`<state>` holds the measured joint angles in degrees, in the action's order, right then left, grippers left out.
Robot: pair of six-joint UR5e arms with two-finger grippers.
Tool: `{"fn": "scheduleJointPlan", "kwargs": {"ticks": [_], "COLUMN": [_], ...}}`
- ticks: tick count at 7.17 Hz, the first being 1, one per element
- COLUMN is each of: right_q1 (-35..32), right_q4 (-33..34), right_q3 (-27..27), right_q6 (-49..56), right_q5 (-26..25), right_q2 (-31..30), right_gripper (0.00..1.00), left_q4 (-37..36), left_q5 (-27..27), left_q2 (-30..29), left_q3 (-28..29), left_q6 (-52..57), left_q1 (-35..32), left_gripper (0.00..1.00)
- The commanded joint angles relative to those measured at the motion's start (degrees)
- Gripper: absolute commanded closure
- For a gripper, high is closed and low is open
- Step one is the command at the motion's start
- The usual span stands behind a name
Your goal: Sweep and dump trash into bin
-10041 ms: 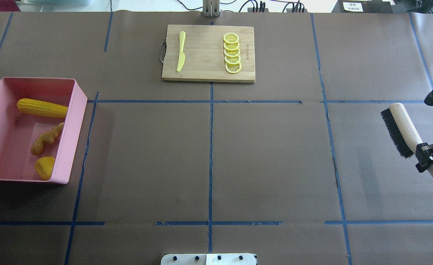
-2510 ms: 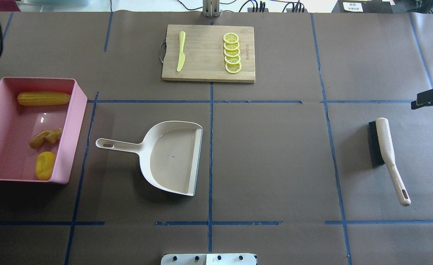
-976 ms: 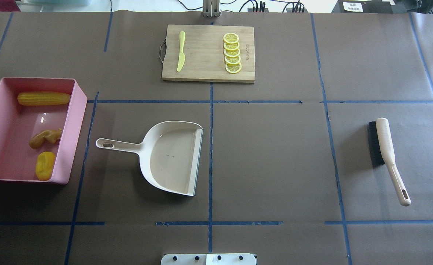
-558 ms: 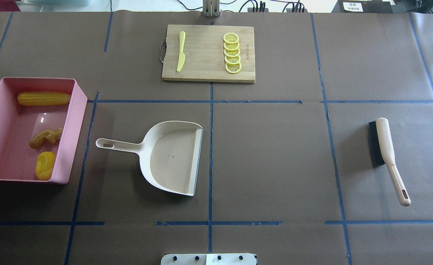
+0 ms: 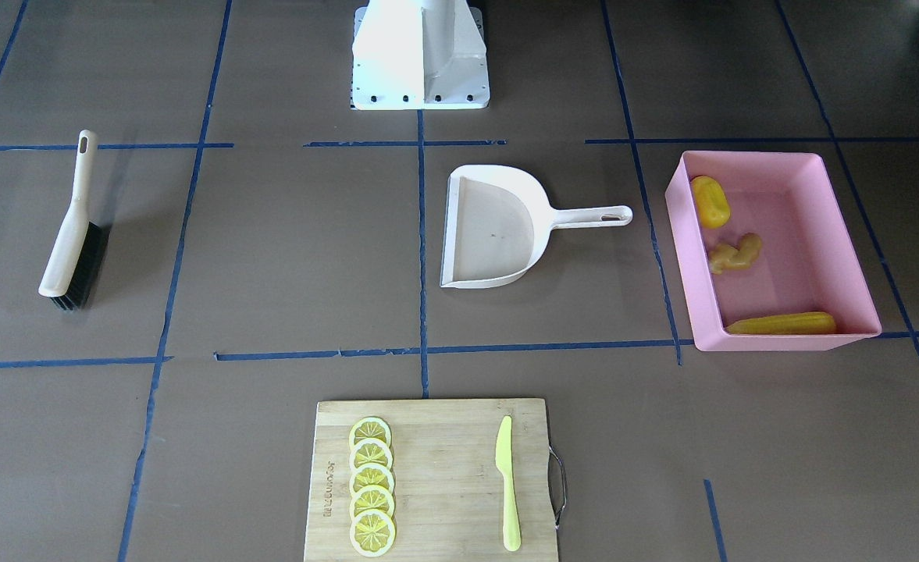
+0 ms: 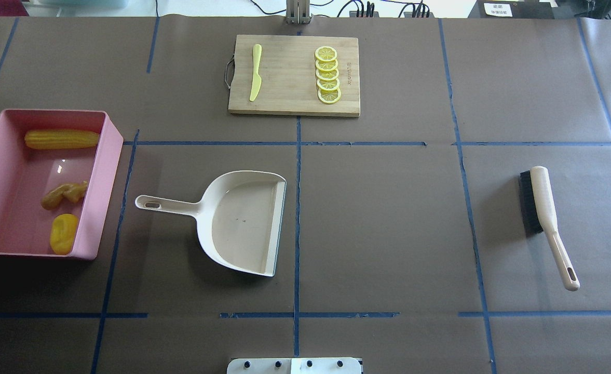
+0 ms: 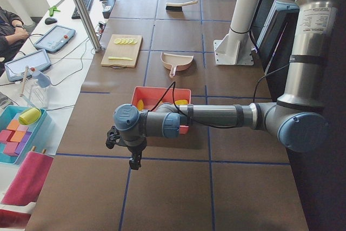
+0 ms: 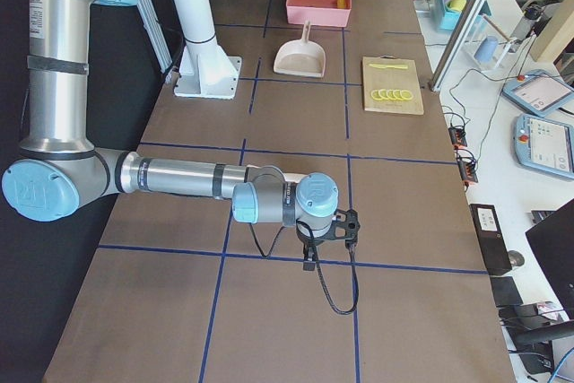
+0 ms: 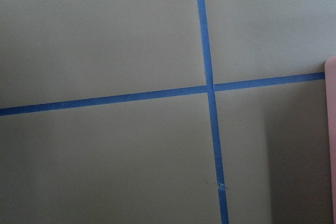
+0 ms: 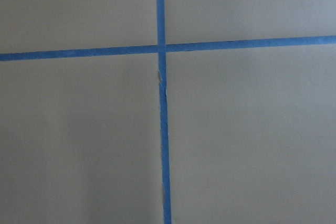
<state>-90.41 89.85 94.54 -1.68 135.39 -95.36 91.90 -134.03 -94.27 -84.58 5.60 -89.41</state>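
Trash (corn cob (image 6: 61, 138), ginger root (image 6: 65, 194) & yellow lump (image 6: 64, 233)) lies inside the pink bin (image 6: 103, 182); job looks done. The left gripper (image 7: 134, 162) & right gripper (image 8: 308, 262) show only in side cams, probably empty, jaws of both are wide apart. Park both well clear w/o nudging the pink bin
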Motion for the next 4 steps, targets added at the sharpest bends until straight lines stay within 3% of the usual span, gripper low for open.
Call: {"fn": "scheduleJointPlan", "kwargs": {"ticks": [1, 4], "right_q1": [-3.28, -3.29], "right_q4": [9.12, 8.77], "right_q3": [1.18, -1.46], "right_q6": [5.91, 5.73], "right_q5": [-0.49, 1.89], "right_q2": [0.27, 1.22], "right_gripper": [0.0, 0.0], "left_q4": [0.12, 0.04], "left_q5": [0.09, 0.09], "left_q2": [-0.12, -0.03], "left_q3": [-0.06, -0.41], "left_q6": [-0.06, -0.24], "left_q1": [0.03, 0.03], "left_gripper": [0.0, 0.0]}}
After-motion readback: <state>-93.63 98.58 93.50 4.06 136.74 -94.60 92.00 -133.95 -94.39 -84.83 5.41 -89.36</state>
